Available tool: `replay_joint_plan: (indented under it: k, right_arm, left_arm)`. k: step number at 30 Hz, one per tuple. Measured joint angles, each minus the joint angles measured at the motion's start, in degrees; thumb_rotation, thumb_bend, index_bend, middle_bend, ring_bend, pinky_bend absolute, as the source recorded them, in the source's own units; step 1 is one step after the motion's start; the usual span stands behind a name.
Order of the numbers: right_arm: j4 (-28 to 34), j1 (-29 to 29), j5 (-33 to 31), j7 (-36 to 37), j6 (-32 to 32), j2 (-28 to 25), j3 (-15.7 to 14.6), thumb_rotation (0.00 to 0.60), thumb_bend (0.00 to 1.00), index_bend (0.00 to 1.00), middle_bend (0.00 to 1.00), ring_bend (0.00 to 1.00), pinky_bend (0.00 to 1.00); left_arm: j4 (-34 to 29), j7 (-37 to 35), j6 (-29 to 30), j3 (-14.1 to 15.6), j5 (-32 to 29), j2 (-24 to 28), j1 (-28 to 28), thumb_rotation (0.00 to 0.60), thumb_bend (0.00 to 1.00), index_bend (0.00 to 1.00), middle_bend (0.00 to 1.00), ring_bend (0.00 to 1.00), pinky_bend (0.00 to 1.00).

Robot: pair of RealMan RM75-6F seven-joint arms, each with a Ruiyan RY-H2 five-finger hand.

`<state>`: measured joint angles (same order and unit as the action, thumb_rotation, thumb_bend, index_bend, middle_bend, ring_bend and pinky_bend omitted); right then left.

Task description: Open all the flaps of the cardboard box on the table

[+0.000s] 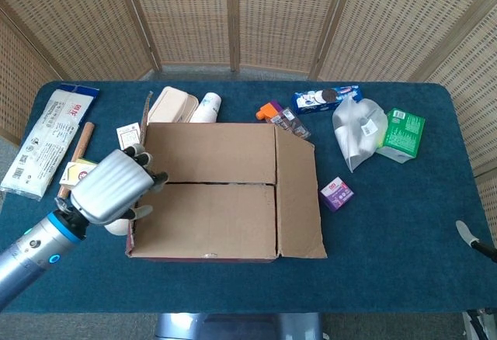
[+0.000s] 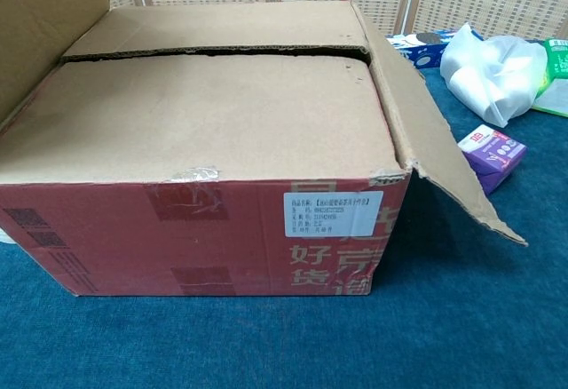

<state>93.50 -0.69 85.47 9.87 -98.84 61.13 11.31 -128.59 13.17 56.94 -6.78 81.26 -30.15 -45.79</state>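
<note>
Now | left hand at cardboard box left edge, propping left flap upright, grip unclear | right hand idle at right edge of view | inner flaps closed

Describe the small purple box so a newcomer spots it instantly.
Find the big cardboard box mid-table. The small purple box lies on the blue cloth beside its folded-out right flap, nearer than the white plastic bag. Nothing else near it is purple.
</note>
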Motion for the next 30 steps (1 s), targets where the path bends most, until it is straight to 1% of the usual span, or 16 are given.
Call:
replay_joint_plan:
  k: [5,10,16,18,19,20,21,23,24,25,26,28,30]
  right_arm:
    - [-0.2,-0.2,-0.3,-0.6,0.4,0.2,0.2,0.6,0.18,0.0,0.0,0.0,0.02]
    - [-0.4,-0.3,-0.1,-0.9,0.5,0.4,0.1,0.6,0.18,0.0,0.0,0.0,0.02]
    - [-0.4,-0.4,0.2,-1.1,0.5,0.4,0.2,0.6,0.18,0.0,0.0,0.0,0.02]
    - [-0.4,-0.4,0.4,-1.1,0.5,0.3,0.2,0.6,0.18,0.0,0.0,0.0,0.02]
    - [-0.3,-0.4,0.5,-1.2,0.5,0.3,0.2,0.6,0.18,0.0,0.0,0.0,0.02]
    - [-0.3,-0.4,0.6,-1.3,0.5,0.3,0.1,0.6,0.18,0.0,0.0,0.0,0.02]
    - [-0.3,-0.5,0.7,-1.3,0.6,0.4,0.1,0.6,0.18,0.0,0.0,0.0,0.02]
    - [-0.2,-0.7,0.8,-1.5,1.0,0.5,0.0,0.6,0.18,0.0,0.0,0.0,0.02]
    - [-0.2,-0.7,0.8,-1.6,1.1,0.5,-0.1,0.6,0.18,0.0,0.0,0.0,0.02]
    - [-0.1,-0.8,0.8,-1.6,1.1,0.5,-0.1,0.6,0.18,0.0,0.0,0.0,0.02]
    - [-0.1,-0.8,0.9,-1.6,1.2,0.5,-0.1,0.6,0.18,0.0,0.0,0.0,0.02]
    - [0.0,-0.9,0.9,-1.7,1.4,0.5,-0.1,0.6,0.18,0.0,0.0,0.0,0.02]
    - [0.0,-1.0,1.0,-1.8,1.5,0.6,-0.1,0.6,0.18,0.0,0.0,0.0,0.02]
  left_arm:
    - [4.5,-6.2,3.2,2.1,3.5,1.2,6.3,0.6,0.0,0.56,0.83,0.49,0.37]
    - [10.3,-12.8,7.6,4.3,7.3,0.9,12.2,0.6,0.0,0.56,0.81,0.49,0.37]
    - [16.9,-19.0,12.3,6.1,9.4,-0.2,17.5,0.6,0.0,0.56,0.79,0.48,0.36]
    - [18.4,-20.2,12.8,6.7,9.8,-0.7,18.8,0.6,0.0,0.55,0.76,0.47,0.36]
    - [19.3,-20.7,12.9,7.0,10.0,-1.1,19.4,0.6,0.0,0.53,0.69,0.44,0.36]
    - [20.0,-20.9,12.9,7.2,10.1,-1.6,19.8,0.6,0.0,0.52,0.65,0.42,0.36]
    - [20.6,-21.2,12.9,7.4,10.2,-2.3,20.0,0.6,0.0,0.49,0.57,0.37,0.35]
    - [22.2,-21.8,12.8,7.5,10.3,-4.4,20.4,0.6,0.0,0.4,0.36,0.23,0.31]
    - [23.2,-22.0,13.0,7.5,10.5,-5.8,20.6,0.6,0.0,0.36,0.27,0.18,0.29]
    - [23.9,-22.1,13.3,7.4,10.6,-7.0,20.8,0.6,0.0,0.3,0.15,0.1,0.27]
    - [24.5,-22.0,13.7,7.2,10.8,-8.2,20.9,0.6,0.0,0.25,0.06,0.04,0.24]
    - [25.6,-21.3,15.3,6.4,11.2,-11.0,21.1,0.6,0.0,0.18,0.0,0.0,0.19]
    - [26.2,-20.1,16.6,5.6,11.5,-13.0,21.1,0.6,0.0,0.13,0.0,0.0,0.16]
